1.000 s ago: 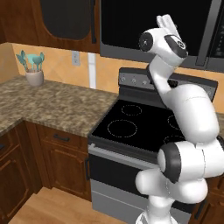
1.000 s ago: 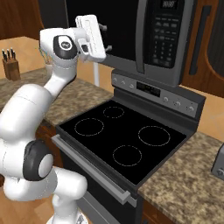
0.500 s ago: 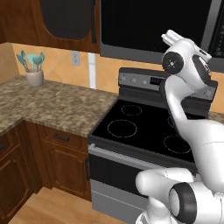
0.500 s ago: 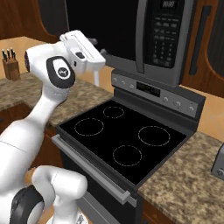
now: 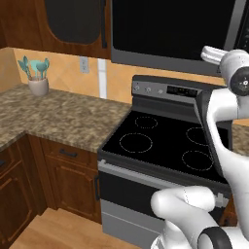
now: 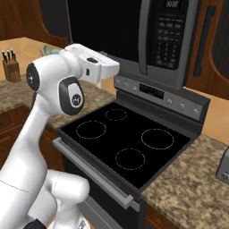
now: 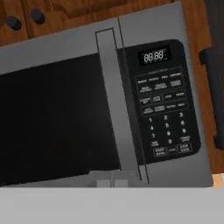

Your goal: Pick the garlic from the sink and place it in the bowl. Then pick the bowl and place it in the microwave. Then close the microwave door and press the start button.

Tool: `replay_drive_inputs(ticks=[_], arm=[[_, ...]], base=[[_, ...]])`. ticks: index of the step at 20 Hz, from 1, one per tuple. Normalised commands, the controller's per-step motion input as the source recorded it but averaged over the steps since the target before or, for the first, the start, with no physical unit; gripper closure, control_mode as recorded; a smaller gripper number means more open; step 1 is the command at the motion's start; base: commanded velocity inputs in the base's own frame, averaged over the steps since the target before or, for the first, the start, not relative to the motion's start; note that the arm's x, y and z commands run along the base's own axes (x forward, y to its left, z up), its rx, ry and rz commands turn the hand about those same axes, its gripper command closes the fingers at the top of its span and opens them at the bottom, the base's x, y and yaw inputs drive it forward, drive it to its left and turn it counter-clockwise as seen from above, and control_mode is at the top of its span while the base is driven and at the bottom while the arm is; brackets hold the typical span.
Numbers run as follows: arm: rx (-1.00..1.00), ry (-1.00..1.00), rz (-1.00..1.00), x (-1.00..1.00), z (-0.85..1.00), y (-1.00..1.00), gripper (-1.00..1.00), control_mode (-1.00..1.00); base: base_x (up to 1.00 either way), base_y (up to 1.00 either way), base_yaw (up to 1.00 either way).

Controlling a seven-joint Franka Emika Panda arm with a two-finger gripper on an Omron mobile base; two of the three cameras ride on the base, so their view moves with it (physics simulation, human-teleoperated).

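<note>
Nearest the base, stove (image 6: 127,145) sits black-topped with four ring burners, nothing on it; granite desk (image 5: 58,114) runs off to its left with a utensil crock (image 5: 38,85) against the wall, knife block (image 6: 10,68) on the desk at the far left of the right base view. Above the cooktop the arm's hand is raised toward the microwave front; pincer (image 6: 114,69) end is just short of the appliance, and its fingers look together, since the fingertips are side by side in the hand view. Further back, microwave (image 6: 147,36) hangs over the range. Microwave door (image 7: 57,109) looks shut flush, dark glass, vertical handle bar at its right edge. Button panel (image 7: 164,103) sits right of the handle, display on top, keypad below, bottom row of wider keys near the lower edge. Garlic, bowl and sink are not visible; with the door closed, they can't be confirmed inside. Judgement: step in hand is the start press. Risks: keys are small and tightly packed, so a slightly off approach hits a neighbouring key or the handle; hand camera is rolled, so panel axes are skewed and a lateral correction could go the wrong way; pushing too far in loads the wrist against the fixed front.
</note>
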Motion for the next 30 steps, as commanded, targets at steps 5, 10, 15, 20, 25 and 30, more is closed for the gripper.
replay_drive_inputs(ticks=[5, 10, 15, 20, 25, 30], arm=[[-0.07, 0.15, 0.11, 0.0, 0.05, -0.08, 1.0, -1.0], [-0.01, 0.03, 0.01, 0.0, 0.07, -0.34, 1.0, -1.0], [0.0, 0.04, -0.11, 0.0, 0.07, -0.46, 1.0, -1.0], [-0.01, 0.04, -0.18, 0.13, 0.0, -0.24, 1.0, -1.0], [0.0, 0.0, 0.0, 0.14, -0.09, 0.0, 1.0, -1.0], [0.01, 0.0, 0.01, 0.13, -0.22, -0.12, 1.0, -1.0]], base=[[0.0, 0.0, 0.0], [0.0, 0.0, 0.0], [0.0, 0.0, 0.0], [0.0, 0.0, 0.0], [0.0, 0.0, 0.0], [0.0, 0.0, 0.0]])
